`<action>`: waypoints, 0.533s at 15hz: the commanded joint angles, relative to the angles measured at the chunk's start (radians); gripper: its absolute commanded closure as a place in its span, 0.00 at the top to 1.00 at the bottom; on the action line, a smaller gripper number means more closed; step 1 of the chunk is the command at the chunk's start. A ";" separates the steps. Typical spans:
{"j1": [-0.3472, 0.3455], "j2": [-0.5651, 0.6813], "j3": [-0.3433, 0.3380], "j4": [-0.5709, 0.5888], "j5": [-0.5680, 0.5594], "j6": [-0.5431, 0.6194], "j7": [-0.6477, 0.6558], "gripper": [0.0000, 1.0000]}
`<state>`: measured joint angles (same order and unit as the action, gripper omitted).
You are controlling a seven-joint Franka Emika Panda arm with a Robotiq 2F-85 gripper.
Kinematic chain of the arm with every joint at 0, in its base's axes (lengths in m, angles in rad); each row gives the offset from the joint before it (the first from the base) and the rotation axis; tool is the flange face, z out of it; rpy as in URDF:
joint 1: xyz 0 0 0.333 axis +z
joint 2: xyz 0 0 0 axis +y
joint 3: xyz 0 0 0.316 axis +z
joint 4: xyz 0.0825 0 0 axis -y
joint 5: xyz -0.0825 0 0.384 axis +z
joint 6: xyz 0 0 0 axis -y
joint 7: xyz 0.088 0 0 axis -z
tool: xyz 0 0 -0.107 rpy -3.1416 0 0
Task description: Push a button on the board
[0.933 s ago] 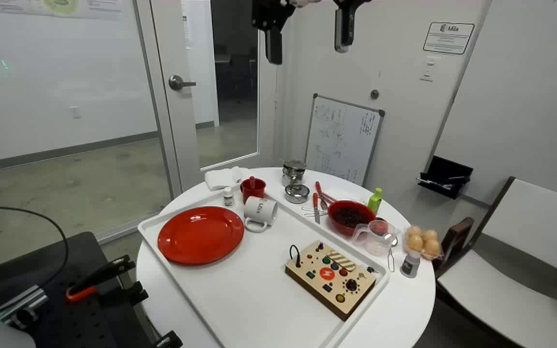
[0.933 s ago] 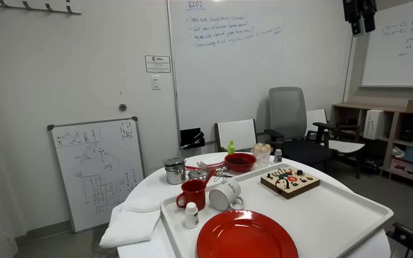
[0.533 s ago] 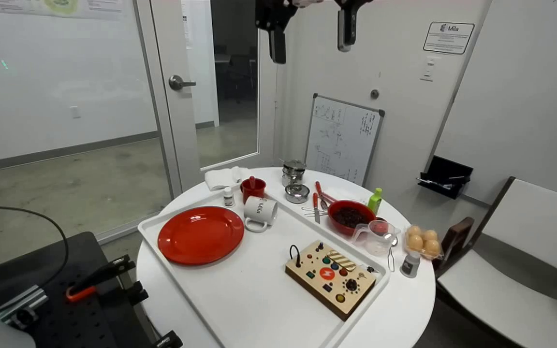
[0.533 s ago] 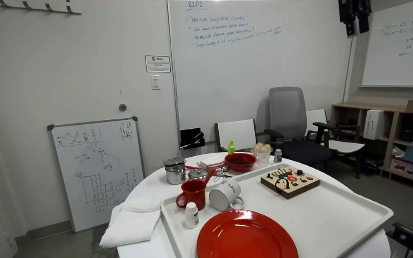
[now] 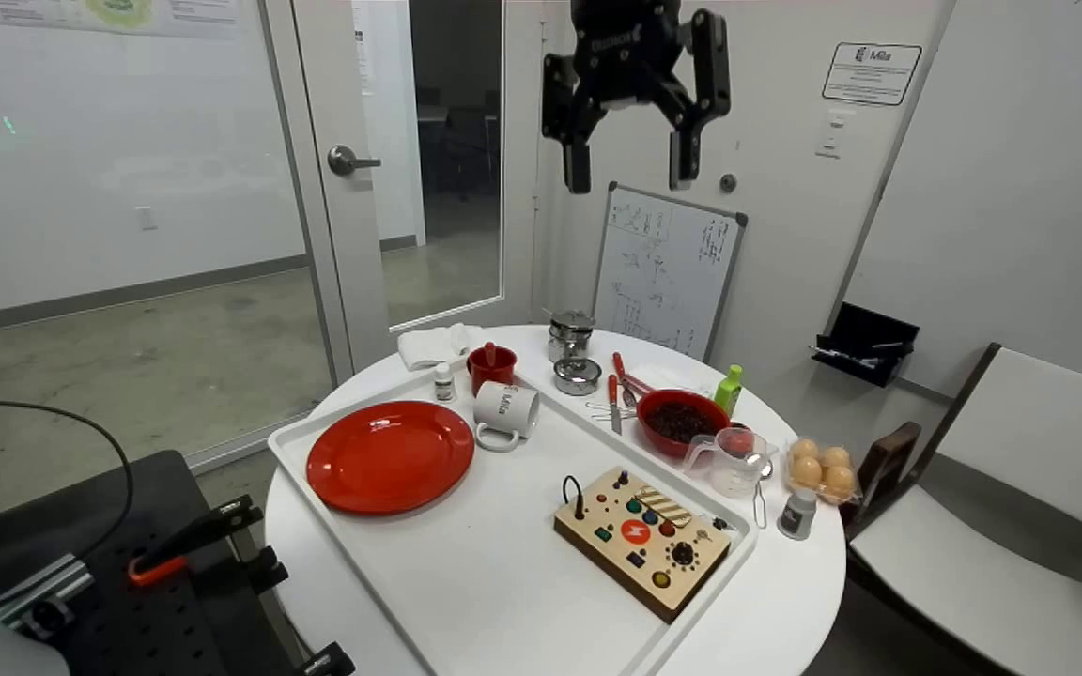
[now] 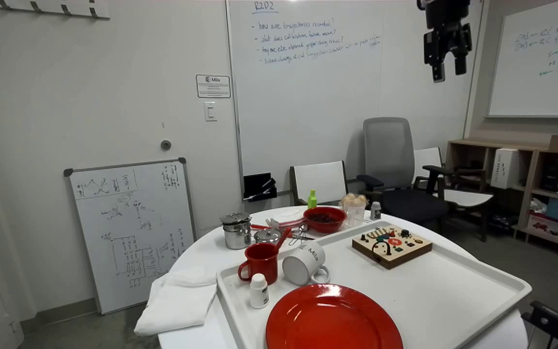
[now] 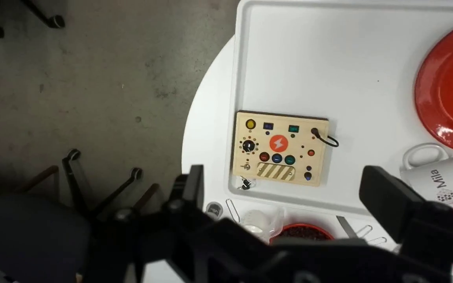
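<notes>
Two fingers (image 5: 577, 169) of the gripper (image 5: 630, 183) stand wide apart, well above the tray (image 5: 466, 573), where the board (image 5: 642, 549) lies flat, its coloured buttons (image 7: 276, 158) facing up.

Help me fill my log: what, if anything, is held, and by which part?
Nothing is held: the fingers stand apart, empty, well above the board.

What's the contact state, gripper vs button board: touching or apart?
Apart. An exterior view shows it plainly: the open gripper hangs well above the button board, with the leaning whiteboard visible in the gap between them.
</notes>
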<state>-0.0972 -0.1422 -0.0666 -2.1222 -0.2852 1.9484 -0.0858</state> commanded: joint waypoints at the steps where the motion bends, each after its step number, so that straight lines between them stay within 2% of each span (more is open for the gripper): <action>1: 0.002 0.121 -0.011 0.030 0.067 0.040 0.075 1.00; 5: -0.002 0.223 -0.015 0.037 0.114 0.030 0.128 1.00; 7: -0.002 0.241 -0.013 0.039 0.146 0.017 0.076 1.00; 8: 0.000 0.224 -0.013 0.042 0.126 -0.013 0.070 1.00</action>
<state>-0.1015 0.0742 -0.0755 -2.1175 -0.1800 1.9858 0.0203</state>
